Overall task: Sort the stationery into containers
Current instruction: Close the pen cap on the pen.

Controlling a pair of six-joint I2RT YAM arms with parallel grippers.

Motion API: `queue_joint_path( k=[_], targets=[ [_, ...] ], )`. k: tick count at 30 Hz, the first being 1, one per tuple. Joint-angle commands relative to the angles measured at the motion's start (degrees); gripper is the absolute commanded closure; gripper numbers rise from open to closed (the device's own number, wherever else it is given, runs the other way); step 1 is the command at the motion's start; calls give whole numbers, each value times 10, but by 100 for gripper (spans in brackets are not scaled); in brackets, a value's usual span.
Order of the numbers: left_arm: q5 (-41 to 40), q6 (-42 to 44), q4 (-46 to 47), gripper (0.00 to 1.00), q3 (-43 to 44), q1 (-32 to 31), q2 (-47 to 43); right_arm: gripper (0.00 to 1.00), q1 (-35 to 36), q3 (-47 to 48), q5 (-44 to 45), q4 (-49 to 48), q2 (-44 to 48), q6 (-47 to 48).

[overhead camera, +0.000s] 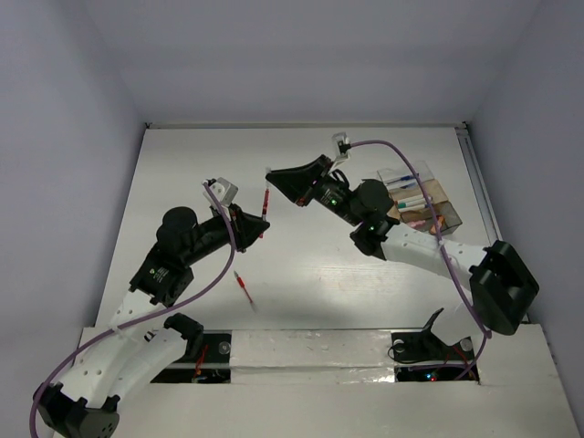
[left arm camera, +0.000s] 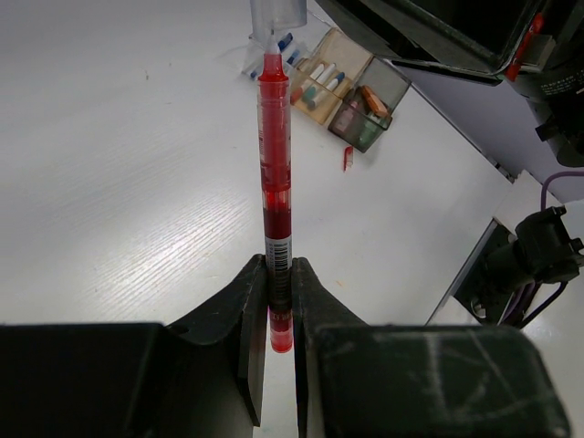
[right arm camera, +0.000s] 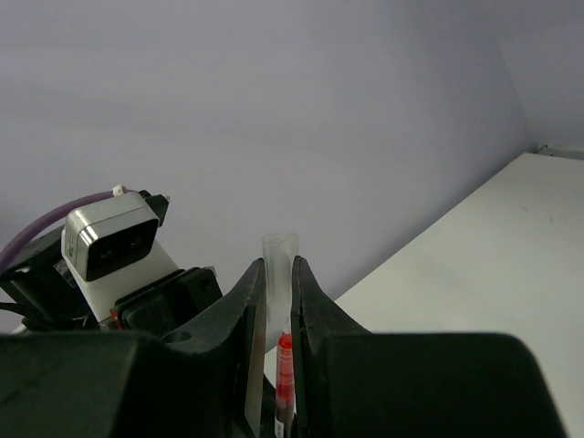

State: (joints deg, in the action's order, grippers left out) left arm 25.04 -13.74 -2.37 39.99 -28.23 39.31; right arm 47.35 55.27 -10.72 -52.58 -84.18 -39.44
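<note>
My left gripper (overhead camera: 258, 225) is shut on the lower end of a red pen (left arm camera: 275, 182), which points away from it above the table. My right gripper (overhead camera: 272, 178) is shut on a clear pen cap (right arm camera: 279, 260) that sits right at the pen's red tip (right arm camera: 285, 351). The cap also shows in the left wrist view (left arm camera: 276, 16). The clear organiser box (overhead camera: 452, 214) stands at the far right, with white-bodied pens, orange and pink erasers and a pale green piece in its compartments (left arm camera: 399, 88). A second red pen (overhead camera: 243, 287) lies on the table near the front.
A small red piece (left arm camera: 348, 160) lies on the table just left of the organiser. The right arm stretches from the right base across to the table's middle. Purple cables loop over both arms. Walls close the table at the back and sides.
</note>
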Motion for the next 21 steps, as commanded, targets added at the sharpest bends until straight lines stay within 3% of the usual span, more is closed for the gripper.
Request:
queue_joint_path(
  k=[1,21],
  targets=[
    [2,4,25,100,10,4,-5,100,5,31,-9,-41,-5,5],
    [-28,0,28,100,9,4,-22,100,11,16,-18,-56,-12,-14]
  ],
)
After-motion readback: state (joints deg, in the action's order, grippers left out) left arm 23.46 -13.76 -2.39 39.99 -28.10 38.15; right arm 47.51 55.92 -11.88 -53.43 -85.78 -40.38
